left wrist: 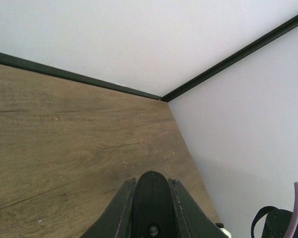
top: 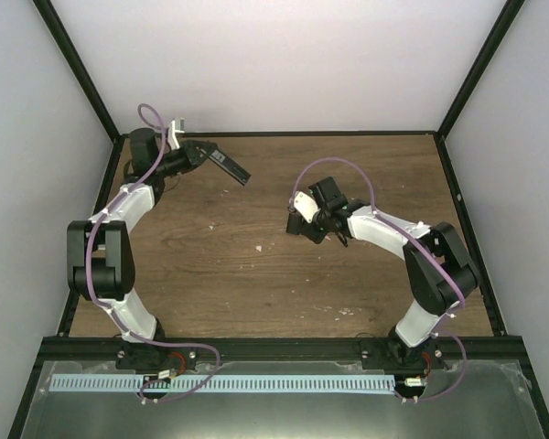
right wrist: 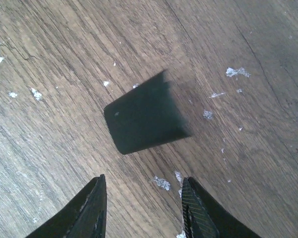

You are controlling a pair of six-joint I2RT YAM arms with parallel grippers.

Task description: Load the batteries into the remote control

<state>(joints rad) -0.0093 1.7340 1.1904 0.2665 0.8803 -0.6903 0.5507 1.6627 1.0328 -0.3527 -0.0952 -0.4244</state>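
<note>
I have the left gripper (top: 201,152) clamped tight on one end of the remote control (top: 229,165). It holds the remote above the tabletop (top: 256,283), with the free end slanting out toward the middle. From the left wrist camera I see, of the remote, only the black body wedged between the two fingers (left wrist: 120,208). My guess is that it is held up like this so the other arm can reach the battery bay.

The right gripper (right wrist: 144,184) sits well apart from the remote, on its near-right side. Its jaws are part-way apart and nothing is between them. Directly below it is the small black cover piece (right wrist: 144,118), among pale specks (right wrist: 162,183) of chipped wood. The cover looks blurred, so I cannot tell whether it lies flat on the wood. With the cover this far from the remote, I judge the bay is open and the cover has been put out of the way.

No camera shows the batteries, so I cannot place them relative to the remote. Loading looks not yet begun.
</note>
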